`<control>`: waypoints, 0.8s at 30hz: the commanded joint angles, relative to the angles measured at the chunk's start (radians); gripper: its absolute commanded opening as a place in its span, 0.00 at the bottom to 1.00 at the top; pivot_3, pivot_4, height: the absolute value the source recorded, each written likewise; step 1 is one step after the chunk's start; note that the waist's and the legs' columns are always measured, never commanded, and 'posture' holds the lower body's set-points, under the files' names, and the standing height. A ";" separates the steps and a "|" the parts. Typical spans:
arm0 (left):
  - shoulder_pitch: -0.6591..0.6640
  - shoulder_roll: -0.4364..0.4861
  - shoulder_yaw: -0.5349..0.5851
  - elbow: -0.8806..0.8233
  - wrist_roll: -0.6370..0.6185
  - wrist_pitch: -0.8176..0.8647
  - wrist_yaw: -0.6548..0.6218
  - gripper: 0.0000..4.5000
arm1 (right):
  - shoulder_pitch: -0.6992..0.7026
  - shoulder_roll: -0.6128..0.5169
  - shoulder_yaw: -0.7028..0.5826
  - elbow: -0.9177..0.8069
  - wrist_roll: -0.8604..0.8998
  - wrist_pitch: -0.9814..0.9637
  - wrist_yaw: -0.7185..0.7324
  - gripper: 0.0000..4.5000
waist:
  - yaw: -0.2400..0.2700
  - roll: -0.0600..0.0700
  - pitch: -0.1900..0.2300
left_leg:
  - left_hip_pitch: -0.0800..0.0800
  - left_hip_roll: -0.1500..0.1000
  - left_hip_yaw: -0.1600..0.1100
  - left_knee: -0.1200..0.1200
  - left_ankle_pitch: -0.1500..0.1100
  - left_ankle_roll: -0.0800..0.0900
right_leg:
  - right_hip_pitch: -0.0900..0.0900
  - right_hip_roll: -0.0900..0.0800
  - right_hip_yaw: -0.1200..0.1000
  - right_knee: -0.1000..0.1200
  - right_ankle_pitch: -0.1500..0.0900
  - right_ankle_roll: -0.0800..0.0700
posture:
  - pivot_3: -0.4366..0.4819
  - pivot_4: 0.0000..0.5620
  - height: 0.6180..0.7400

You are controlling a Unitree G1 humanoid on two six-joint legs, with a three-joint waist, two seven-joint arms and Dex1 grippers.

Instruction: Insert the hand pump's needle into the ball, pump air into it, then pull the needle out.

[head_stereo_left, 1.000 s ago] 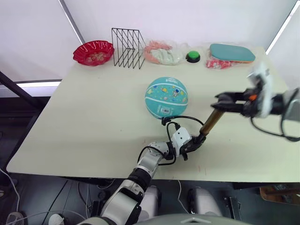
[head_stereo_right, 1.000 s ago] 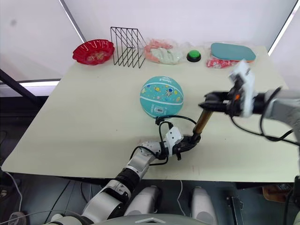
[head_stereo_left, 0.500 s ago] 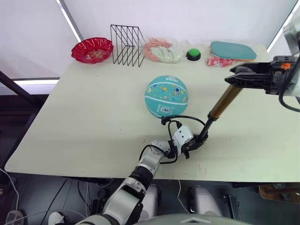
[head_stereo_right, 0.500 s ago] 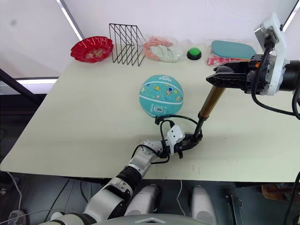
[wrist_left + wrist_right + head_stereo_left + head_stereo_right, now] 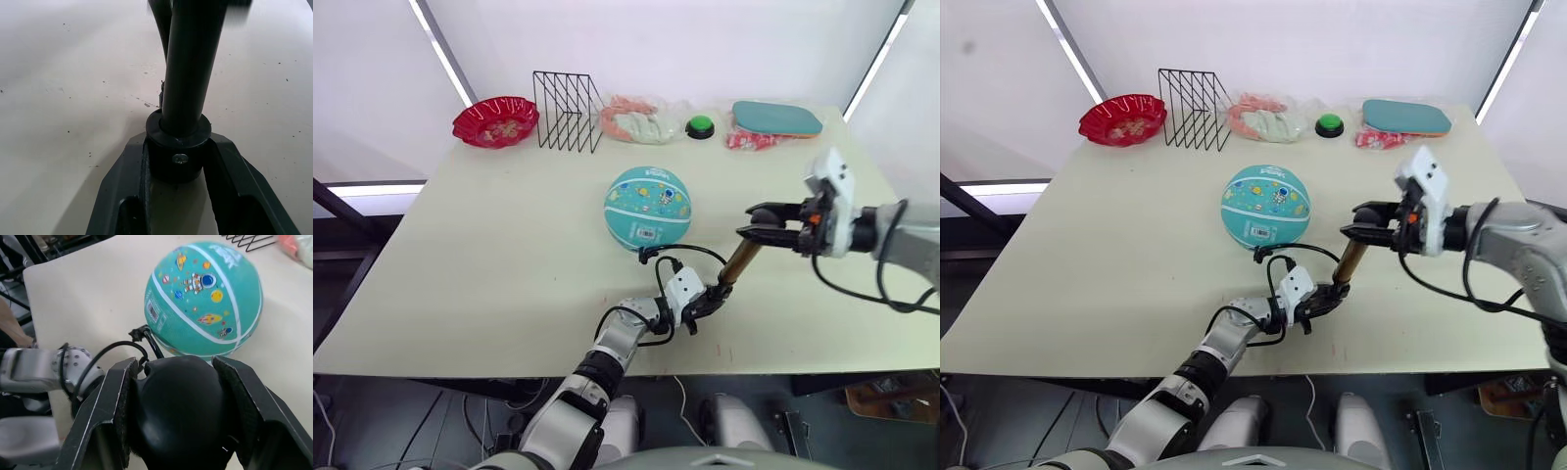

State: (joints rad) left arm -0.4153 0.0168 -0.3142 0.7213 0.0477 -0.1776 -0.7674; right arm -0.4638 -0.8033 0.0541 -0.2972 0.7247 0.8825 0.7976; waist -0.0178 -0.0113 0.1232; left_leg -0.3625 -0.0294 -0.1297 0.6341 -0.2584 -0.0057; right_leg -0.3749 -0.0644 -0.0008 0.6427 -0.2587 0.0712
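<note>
while left fingers point(image 5: 230, 176) clamp the hand pump point(image 5: 736, 262) base, right fingers point(image 5: 247, 401) grip its handle.

Silver-grey jointed arms, black looping cables, white wrist housings, black two-fingered left pincer point(image 5: 709, 299)

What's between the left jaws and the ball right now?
Only the pump's black hose, looping over bare table to the ball, seen in the left eye view.
</note>
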 commanded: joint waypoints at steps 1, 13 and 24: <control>0.042 0.016 0.011 0.027 -0.010 0.045 -0.008 0.23 | 0.115 0.043 0.205 0.093 -0.121 0.005 0.010 0.43 | -0.001 -0.002 -0.005 | 0.001 0.000 0.000 0.000 0.000 0.000 | 0.001 0.000 0.000 0.000 0.000 0.000 | 0.48 0.27 1.00; 0.032 0.013 0.008 0.038 -0.004 0.050 -0.009 0.23 | -0.089 -0.015 -0.155 -0.053 0.102 0.111 0.050 0.43 | 0.006 0.008 0.011 | -0.003 -0.001 0.000 0.000 0.000 0.000 | -0.002 -0.001 0.001 0.000 0.000 -0.003 | 0.48 0.27 1.00; 0.013 0.010 0.007 0.074 -0.005 0.032 -0.013 0.23 | -0.375 -0.145 -0.350 -0.023 0.346 0.369 -0.043 0.43 | 0.009 0.012 0.023 | -0.018 -0.007 -0.002 0.004 0.000 0.000 | -0.012 -0.007 -0.001 0.000 0.003 -0.005 | 0.48 0.27 1.00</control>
State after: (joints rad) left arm -0.4345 0.0057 -0.3163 0.6994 0.0298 -0.1847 -0.7930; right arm -0.7808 -0.9262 -0.2047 -0.3110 1.0127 1.2465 0.7642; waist -0.0088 0.0004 0.1462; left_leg -0.3805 -0.0365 -0.1311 0.6380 -0.2582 -0.0057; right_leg -0.3877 -0.0718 -0.0018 0.6425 -0.2556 0.0658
